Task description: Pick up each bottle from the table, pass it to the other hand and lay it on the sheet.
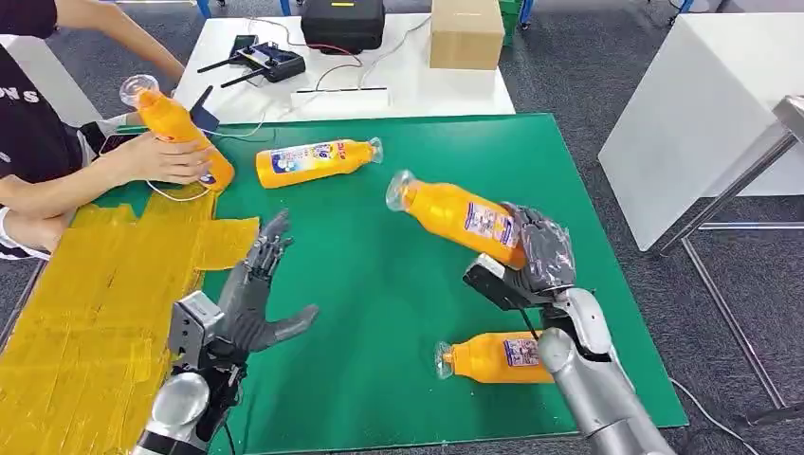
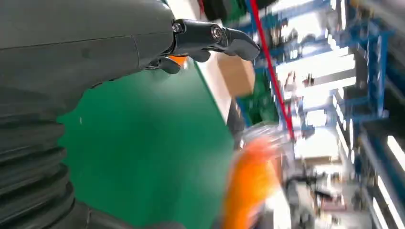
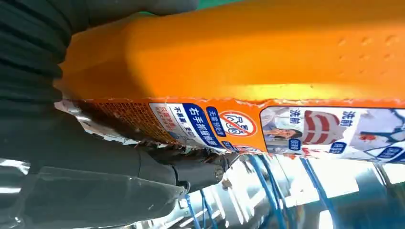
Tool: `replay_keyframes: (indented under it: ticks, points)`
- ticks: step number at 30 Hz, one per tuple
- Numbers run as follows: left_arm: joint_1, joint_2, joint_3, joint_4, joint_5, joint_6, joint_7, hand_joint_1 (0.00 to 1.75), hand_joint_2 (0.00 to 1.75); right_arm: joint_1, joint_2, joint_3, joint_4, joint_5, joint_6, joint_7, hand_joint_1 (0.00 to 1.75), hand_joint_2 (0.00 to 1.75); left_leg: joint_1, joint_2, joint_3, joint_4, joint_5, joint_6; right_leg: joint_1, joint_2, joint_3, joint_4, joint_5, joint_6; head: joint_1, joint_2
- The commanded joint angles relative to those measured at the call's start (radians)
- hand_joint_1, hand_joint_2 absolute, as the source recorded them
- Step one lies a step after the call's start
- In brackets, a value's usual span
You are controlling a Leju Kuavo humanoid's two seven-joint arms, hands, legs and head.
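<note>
My right hand [image 1: 539,254] grips an orange bottle [image 1: 455,216] by its base and holds it above the green mat, cap end pointing left; its label fills the right wrist view [image 3: 267,129]. My left hand [image 1: 254,284] is raised over the mat with fingers spread and nothing in it, well left of that bottle; its fingers [image 2: 215,38] show in the left wrist view with a blurred orange bottle [image 2: 250,186] beyond. A second bottle [image 1: 318,160] lies at the mat's far side and a third [image 1: 493,357] lies near my right forearm. The yellow sheet [image 1: 85,303] covers the left.
A person's hand [image 1: 166,159] holds a further orange bottle [image 1: 175,128] at the sheet's far edge. Behind the green mat [image 1: 379,303] a white table carries a cardboard box [image 1: 466,33], a black case [image 1: 343,21] and a controller [image 1: 270,62]. Another white table [image 1: 702,104] stands to the right.
</note>
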Motion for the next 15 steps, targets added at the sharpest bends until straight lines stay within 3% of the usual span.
replay_keyframes:
  ticks: [1, 15]
  points:
    - [-0.114, -0.001, -0.123, 0.159, 0.065, -0.038, 0.034, 0.0, 1.75, 0.016, 0.132, -0.064, -0.179, -0.218, 0.037, -0.061, 1.69, 1.75, 0.001, -0.002, 0.001, 0.0, 0.0, -0.002, 0.001, -0.003, 0.002, 0.0, -0.001, -0.001, 0.0, 0.0]
    - [-0.129, 0.004, -0.135, 0.168, 0.081, -0.043, 0.036, 0.0, 1.75, 0.007, 0.143, -0.058, -0.156, -0.28, 0.063, -0.083, 1.69, 1.75, 0.0, 0.0, 0.002, 0.0, 0.0, -0.001, 0.0, -0.001, 0.003, -0.001, 0.0, 0.0, 0.0, 0.0]
